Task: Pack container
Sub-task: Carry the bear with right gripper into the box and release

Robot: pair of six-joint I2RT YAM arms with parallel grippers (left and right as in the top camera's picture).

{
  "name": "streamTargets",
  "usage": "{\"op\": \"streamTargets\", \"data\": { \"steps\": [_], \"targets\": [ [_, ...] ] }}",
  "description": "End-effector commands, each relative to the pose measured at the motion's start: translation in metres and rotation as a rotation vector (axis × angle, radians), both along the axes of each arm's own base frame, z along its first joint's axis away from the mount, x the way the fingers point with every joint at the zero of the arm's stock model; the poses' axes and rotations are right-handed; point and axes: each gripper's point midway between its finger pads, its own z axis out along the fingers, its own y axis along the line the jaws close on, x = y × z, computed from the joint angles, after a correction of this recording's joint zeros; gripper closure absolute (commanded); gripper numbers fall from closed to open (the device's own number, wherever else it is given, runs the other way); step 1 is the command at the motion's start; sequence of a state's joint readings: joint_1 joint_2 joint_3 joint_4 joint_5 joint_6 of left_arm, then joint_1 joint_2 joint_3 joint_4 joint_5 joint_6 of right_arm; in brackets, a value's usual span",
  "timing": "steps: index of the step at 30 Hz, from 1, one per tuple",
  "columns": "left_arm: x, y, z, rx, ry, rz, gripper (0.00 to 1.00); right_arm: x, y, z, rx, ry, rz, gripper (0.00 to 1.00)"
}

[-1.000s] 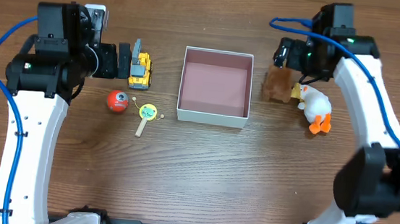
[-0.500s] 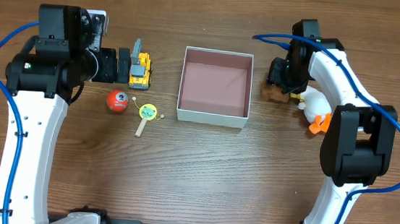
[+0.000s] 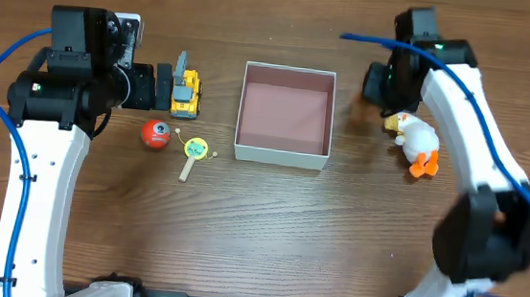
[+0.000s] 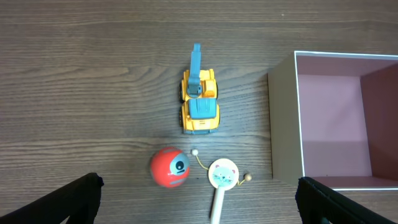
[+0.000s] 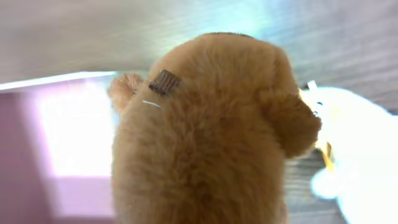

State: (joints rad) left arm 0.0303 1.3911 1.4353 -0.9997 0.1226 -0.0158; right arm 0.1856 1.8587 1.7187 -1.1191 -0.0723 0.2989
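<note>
Container (image 3: 281,156) sits mid-frame, open top up, directly left in frame of the right gripper (image 3: 382,86), which looks clenched on a brown plush toy (image 5: 205,137). A short carry leftward over the right wall should do it. Left gripper (image 4: 199,186) hangs spread wide above the yellow digger (image 4: 199,102).

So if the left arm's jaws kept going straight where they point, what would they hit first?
Probably the yellow toy digger, lying straight ahead of the left arm's open jaws; they are well above the table.

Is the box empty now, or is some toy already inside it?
Empty: the container shows only its bare pink floor in the overhead and left wrist views.
</note>
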Motion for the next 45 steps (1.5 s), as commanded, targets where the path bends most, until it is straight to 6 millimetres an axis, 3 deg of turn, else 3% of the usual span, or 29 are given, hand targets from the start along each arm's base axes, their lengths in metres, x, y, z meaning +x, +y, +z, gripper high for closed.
{"op": "streamTargets", "data": {
  "steps": [1, 4, 7, 10, 16, 18, 22, 25, 29, 35, 42, 45],
  "targets": [
    [0.004, 0.0, 0.009, 0.017, -0.028, -0.02, 0.0, -0.02, 0.047, 0.075, 0.083, -0.162, 0.054, 0.96],
    [0.004, 0.0, 0.009, 0.017, -0.028, -0.02, 0.0, -0.035, 0.093, 0.077, 0.119, -0.165, 0.118, 0.96],
    [0.004, 0.0, 0.009, 0.017, -0.028, -0.02, 0.0, -0.037, 0.127, 0.058, 0.09, -0.176, 0.185, 0.96],
    [0.004, 0.0, 0.009, 0.017, -0.028, -0.02, 0.0, -0.026, 0.138, 0.023, 0.015, -0.158, 0.109, 0.96],
    [0.004, 0.0, 0.009, 0.017, -0.028, -0.02, 0.0, -0.018, 0.177, -0.05, 0.072, -0.028, 0.137, 0.96],
    [0.004, 0.0, 0.009, 0.017, -0.028, -0.02, 0.0, -0.016, 0.183, -0.073, 0.065, 0.004, 0.142, 0.87],
    [0.004, 0.0, 0.009, 0.017, -0.028, -0.02, 0.0, -0.017, 0.197, -0.09, 0.105, 0.031, 0.173, 0.79],
    [0.004, 0.0, 0.009, 0.017, -0.028, -0.02, 0.0, -0.017, 0.198, -0.089, 0.106, 0.027, 0.177, 0.7],
    [0.004, 0.0, 0.009, 0.017, -0.028, -0.02, 0.0, -0.018, 0.199, -0.089, 0.106, 0.03, 0.196, 0.39],
    [0.004, 0.0, 0.009, 0.017, -0.028, -0.02, 0.0, -0.017, 0.202, -0.081, 0.098, -0.001, 0.278, 0.31],
    [0.004, 0.0, 0.009, 0.017, -0.028, -0.02, 0.0, -0.01, 0.203, -0.031, 0.11, -0.125, 0.33, 0.27],
    [0.004, 0.0, 0.009, 0.017, -0.028, -0.02, 0.0, -0.002, 0.181, 0.013, 0.084, -0.231, 0.276, 0.26]
  ]
}}
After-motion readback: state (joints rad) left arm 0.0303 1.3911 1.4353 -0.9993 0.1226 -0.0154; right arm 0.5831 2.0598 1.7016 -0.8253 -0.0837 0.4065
